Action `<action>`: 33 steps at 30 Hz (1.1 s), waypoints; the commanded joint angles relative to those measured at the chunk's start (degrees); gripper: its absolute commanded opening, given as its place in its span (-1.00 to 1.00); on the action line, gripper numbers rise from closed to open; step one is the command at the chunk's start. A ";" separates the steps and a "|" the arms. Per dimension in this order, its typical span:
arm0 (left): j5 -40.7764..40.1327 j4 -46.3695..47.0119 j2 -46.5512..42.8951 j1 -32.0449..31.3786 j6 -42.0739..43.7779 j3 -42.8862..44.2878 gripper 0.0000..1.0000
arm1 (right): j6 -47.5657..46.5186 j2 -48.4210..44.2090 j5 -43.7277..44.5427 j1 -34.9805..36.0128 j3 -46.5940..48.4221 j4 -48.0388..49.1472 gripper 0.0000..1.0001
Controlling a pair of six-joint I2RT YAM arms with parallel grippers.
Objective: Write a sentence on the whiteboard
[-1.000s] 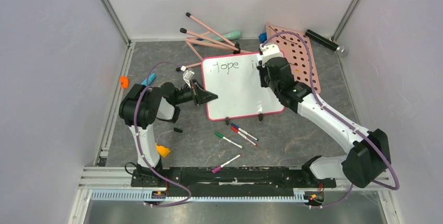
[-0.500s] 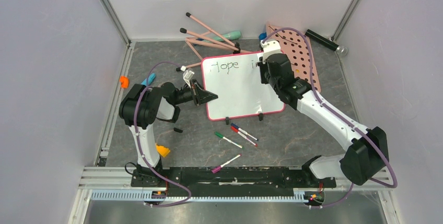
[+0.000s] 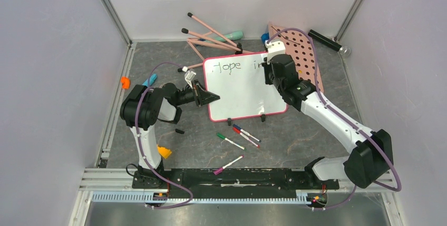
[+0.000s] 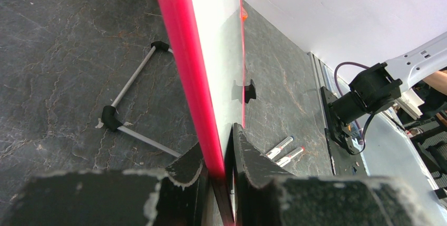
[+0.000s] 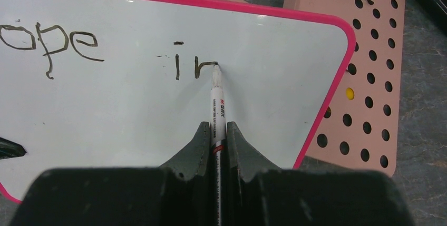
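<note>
The whiteboard lies tilted on the grey table, glossy white with a pink-red rim. My left gripper is shut on its left edge, one finger on each face. My right gripper is shut on a white marker over the board's top right part. In the right wrist view the marker's tip touches the board at the top of an unfinished "n". The sentence so reads "Hope in" on one line, in thin black strokes.
A pink panel full of round holes lies under the board's right corner. Several loose markers lie in front of the board. Pink sticks and a black cylinder lie at the back. An orange piece sits far left.
My right gripper has crept slightly right along the top line with the marker, and the stroke after the "i" has grown. The left arm and the board have not moved.
</note>
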 commanded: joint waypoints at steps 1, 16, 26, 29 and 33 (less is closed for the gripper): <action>0.19 3.52 0.11 -0.34 4.69 1.10 -0.96 | 0.48 -1.38 -1.47 -0.62 -2.14 -1.23 -1.00; 0.89 3.52 0.14 -0.25 4.48 1.46 -0.75 | 2.01 -6.28 -7.03 -0.68 -1.80 -1.24 -1.00; 1.24 3.52 0.48 0.01 4.22 1.83 -0.47 | 6.17 -6.36 -11.23 6.51 -3.42 2.90 -1.00; 1.48 3.52 0.63 0.14 4.31 1.83 -0.38 | 6.76 -4.27 -10.13 10.06 -2.33 2.83 -1.00; 3.14 3.52 0.64 0.19 4.97 2.03 -0.15 | 7.62 -2.33 -8.45 13.68 -1.84 3.98 -1.00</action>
